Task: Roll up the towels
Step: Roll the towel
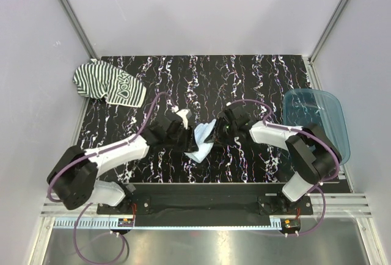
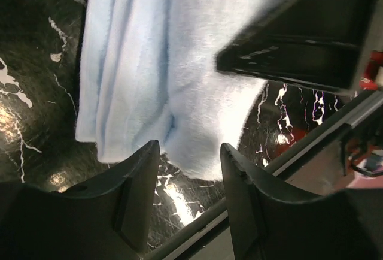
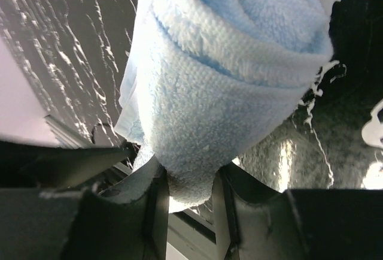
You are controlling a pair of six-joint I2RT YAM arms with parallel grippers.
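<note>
Black marbled tabletop (image 1: 256,76) below: my right gripper (image 3: 190,182) pinches one end of the pale blue towel (image 3: 239,92); my left gripper (image 2: 190,152) stands parted, the towel just beyond its fingertips.

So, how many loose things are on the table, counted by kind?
Towels: 2, the pale blue towel and the striped towel
Trays: 1, the blue plastic tray
Total: 3
</note>
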